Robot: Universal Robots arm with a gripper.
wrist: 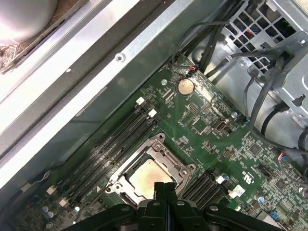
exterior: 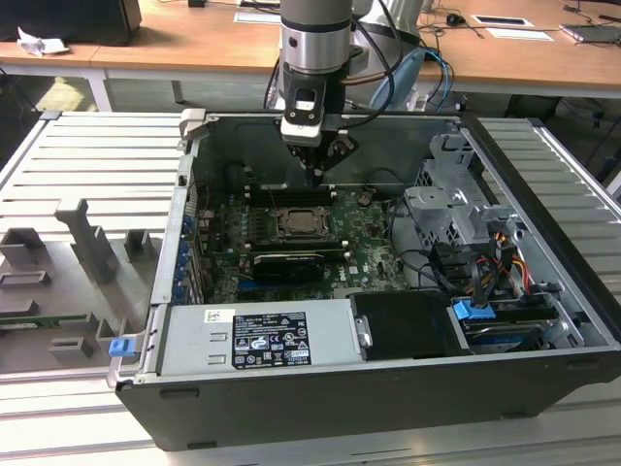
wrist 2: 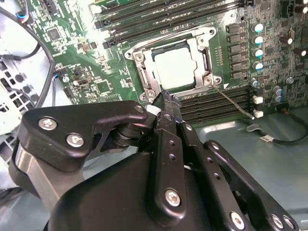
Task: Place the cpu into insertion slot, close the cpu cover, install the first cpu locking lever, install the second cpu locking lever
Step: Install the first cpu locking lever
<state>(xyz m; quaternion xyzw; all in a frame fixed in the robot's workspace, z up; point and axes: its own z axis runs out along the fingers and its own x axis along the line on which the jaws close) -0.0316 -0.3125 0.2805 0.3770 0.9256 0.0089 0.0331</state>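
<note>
Gripper (wrist 2: 166, 100), fingers pressed together and empty, hovers just beside the insertion slot (wrist 2: 207, 58), where the cpu (wrist 2: 174, 67) lies under the cpu cover (wrist 2: 198, 77); the free locking lever (wrist 2: 233, 100) off the slot's corner probably wants a square, steady push.

One cpu (wrist 2: 174, 67), one cpu cover (wrist 2: 143, 74), one coin cell (wrist: 186, 86).
</note>
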